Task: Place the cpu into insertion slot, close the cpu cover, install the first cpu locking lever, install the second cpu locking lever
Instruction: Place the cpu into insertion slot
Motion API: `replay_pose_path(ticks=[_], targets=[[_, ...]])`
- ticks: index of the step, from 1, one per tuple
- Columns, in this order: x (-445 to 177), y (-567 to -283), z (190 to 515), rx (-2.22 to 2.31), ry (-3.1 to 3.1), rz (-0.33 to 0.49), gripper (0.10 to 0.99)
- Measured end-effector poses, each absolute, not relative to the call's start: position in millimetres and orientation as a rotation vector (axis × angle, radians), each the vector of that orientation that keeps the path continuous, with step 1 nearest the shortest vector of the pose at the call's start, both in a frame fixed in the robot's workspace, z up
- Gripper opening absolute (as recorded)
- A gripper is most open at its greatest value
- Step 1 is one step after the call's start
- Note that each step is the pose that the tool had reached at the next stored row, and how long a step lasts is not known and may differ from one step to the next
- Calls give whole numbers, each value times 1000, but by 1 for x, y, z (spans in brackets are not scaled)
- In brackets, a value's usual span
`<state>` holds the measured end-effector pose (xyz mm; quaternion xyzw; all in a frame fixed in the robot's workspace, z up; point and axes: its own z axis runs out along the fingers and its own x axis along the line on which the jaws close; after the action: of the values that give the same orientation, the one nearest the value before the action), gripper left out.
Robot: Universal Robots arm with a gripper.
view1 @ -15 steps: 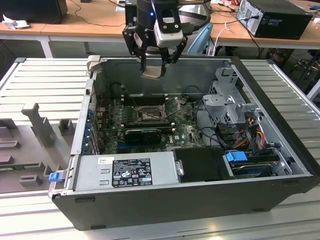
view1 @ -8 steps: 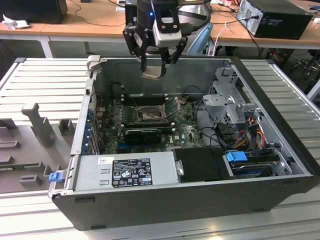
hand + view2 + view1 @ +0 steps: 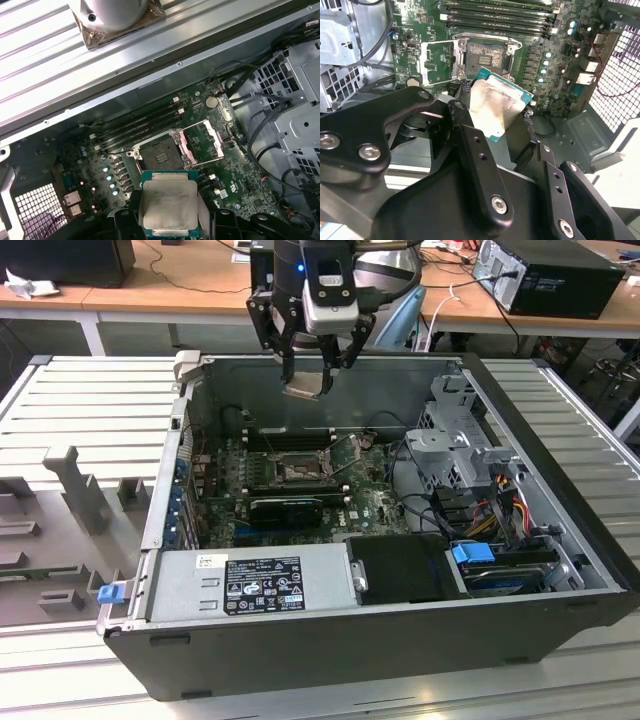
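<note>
The first step is in hand: the gripper (image 3: pixel 305 388) clamps the cpu (image 3: pixel 168 205) by its edges well above the bare insertion slot (image 3: pixel 160 156), whose cpu cover (image 3: pixel 204 142) lies flipped open beside it, so seating likely calls for a square, level descent
</note>
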<state>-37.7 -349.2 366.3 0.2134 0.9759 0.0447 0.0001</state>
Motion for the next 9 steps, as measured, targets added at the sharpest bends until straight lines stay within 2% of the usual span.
replay_pose_path(ticks=[9], targets=[[-38, -349, 366, 751, 3045, 140, 525]])
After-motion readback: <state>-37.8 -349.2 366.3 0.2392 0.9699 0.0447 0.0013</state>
